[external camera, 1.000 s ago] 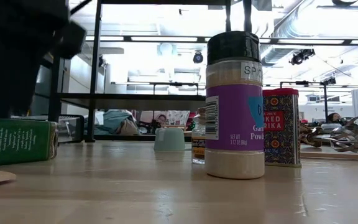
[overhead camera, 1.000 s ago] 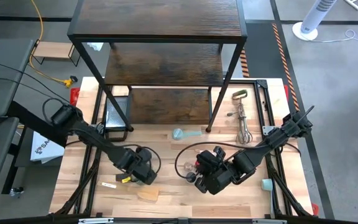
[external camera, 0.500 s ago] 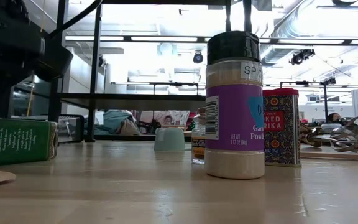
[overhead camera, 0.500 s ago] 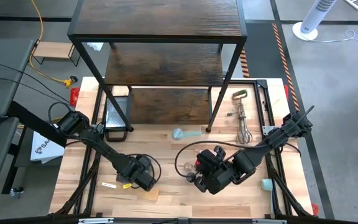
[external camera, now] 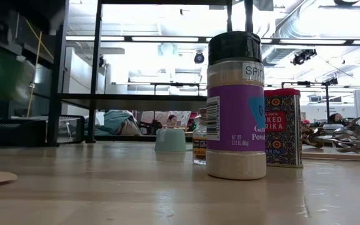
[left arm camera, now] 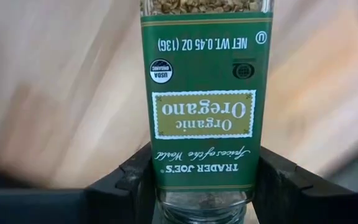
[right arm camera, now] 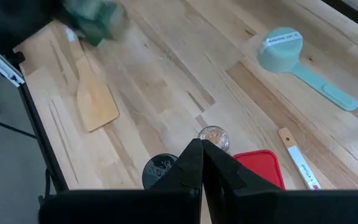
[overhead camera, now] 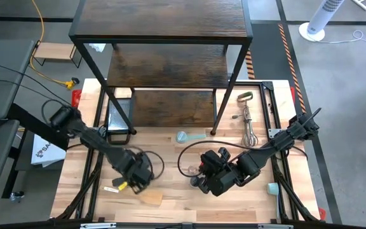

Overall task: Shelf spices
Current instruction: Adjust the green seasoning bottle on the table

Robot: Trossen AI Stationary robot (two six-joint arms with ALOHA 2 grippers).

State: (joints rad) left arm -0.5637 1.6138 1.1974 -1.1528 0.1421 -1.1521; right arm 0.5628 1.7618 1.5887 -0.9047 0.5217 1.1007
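Note:
My left gripper (overhead camera: 135,173) hangs over the table's near left part, shut on a green-labelled oregano jar (left arm camera: 202,112). The low view shows that jar as a green blur (external camera: 5,74) above the table. My right gripper (right arm camera: 201,155) is shut and holds nothing. It hovers over three spices that stand on the table: a dark-lidded garlic powder jar (external camera: 235,106), a red paprika tin (external camera: 283,128) and a tiny pale jar (external camera: 199,145). The dark wooden shelf (overhead camera: 164,25) stands at the table's far side. My left gripper pinches the oregano jar between its two fingers (left arm camera: 129,183), on two opposite sides of the label's end (left arm camera: 166,177), with clear glass just beyond. The fingers point down and lie across the jar. The jar is lifted clear of the table.
A pale wooden spatula (overhead camera: 151,198) lies near the front edge, beside the left gripper. A teal measuring scoop (overhead camera: 184,136) and a metal egg beater (overhead camera: 248,124) lie toward the shelf. A black mesh rack (overhead camera: 118,117) stands beside the shelf's left leg.
My left gripper was open over the oregano jar, which lay on its side. It has taken hold of the jar and risen, turning as it went. The jar is now lifted clear of the table.

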